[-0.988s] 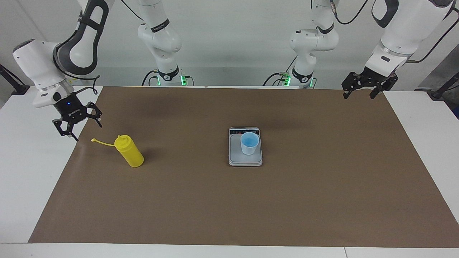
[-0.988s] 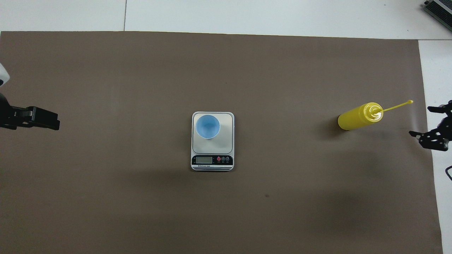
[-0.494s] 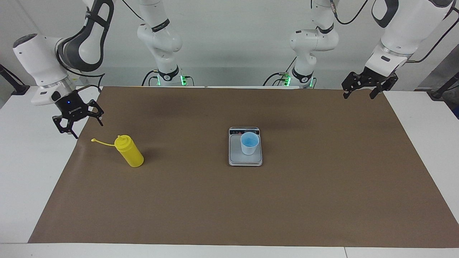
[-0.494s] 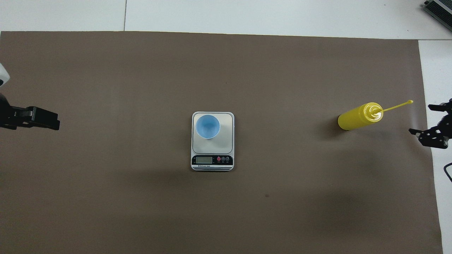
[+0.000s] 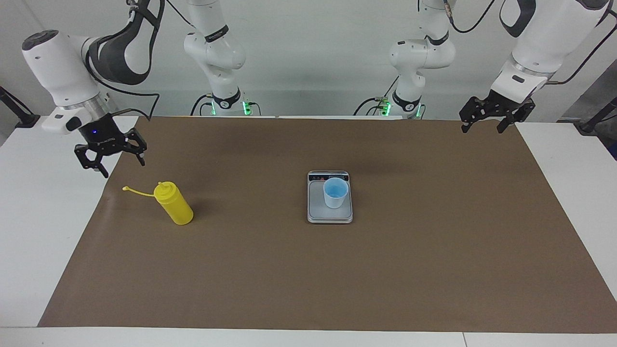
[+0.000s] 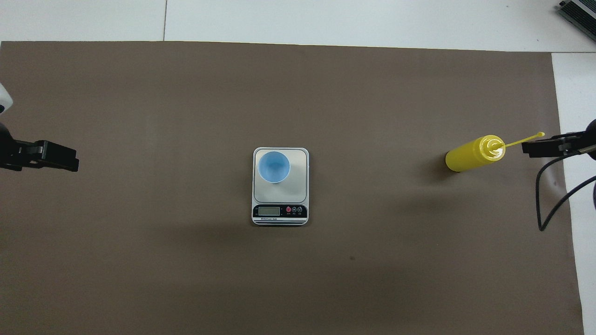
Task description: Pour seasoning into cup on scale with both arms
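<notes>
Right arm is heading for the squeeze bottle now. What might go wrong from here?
1. The yellow squeeze bottle is uncapped, its cap strap trailing toward the open right gripper; the fingers might snag it.
2. The light blue cup stands off-centre on the kitchen scale; a nudge might tip it.
3. The open left gripper waits, leaving the cup unsteadied.

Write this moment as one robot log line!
right gripper: open, near bottle | left gripper: open, waiting | cup: on scale
</notes>
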`<state>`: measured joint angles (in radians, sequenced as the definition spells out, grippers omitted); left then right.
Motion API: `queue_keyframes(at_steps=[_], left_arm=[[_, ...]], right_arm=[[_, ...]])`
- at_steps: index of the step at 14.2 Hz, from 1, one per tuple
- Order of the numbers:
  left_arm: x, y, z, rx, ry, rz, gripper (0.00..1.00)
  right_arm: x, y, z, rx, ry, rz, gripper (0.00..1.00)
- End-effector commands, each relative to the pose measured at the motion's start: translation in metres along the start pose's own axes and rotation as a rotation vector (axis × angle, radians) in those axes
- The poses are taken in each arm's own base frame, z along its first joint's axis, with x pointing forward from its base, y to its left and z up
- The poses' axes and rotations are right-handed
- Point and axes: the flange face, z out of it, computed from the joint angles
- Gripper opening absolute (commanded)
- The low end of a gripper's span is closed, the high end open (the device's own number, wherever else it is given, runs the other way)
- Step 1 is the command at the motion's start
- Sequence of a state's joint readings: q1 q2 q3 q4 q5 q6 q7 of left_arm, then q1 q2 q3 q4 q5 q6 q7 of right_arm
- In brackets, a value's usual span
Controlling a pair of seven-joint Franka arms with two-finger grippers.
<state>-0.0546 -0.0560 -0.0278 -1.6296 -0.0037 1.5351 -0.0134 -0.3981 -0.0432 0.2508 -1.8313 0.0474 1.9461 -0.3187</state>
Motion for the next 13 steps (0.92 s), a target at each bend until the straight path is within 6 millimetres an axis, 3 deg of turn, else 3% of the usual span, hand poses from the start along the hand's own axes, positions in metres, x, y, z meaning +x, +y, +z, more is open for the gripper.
queue_keyframes(at_steps=[1,4,8,12,13], left_arm=[[-0.004,-0.004,0.002,-0.007,-0.009,0.003,1.0],[-0.004,-0.004,0.002,-0.007,-0.009,0.003,1.0],[-0.004,-0.004,0.002,-0.007,-0.009,0.003,1.0],[-0.004,-0.004,0.002,-0.007,-0.009,0.003,1.0],[-0.004,-0.004,0.002,-0.007,-0.009,0.003,1.0]], right_arm=[[0.012,-0.026,-0.024,-0.036,-0.027,0.056,1.0],[0.018,-0.05,-0.029,-0.06,-0.05,0.106,1.0],[0.018,-0.055,-0.052,-0.061,-0.059,0.212,1.0],[0.023,-0.092,-0.053,-0.045,-0.062,0.23,1.0],[0.02,-0.084,-0.057,-0.043,-0.065,0.248,1.0]])
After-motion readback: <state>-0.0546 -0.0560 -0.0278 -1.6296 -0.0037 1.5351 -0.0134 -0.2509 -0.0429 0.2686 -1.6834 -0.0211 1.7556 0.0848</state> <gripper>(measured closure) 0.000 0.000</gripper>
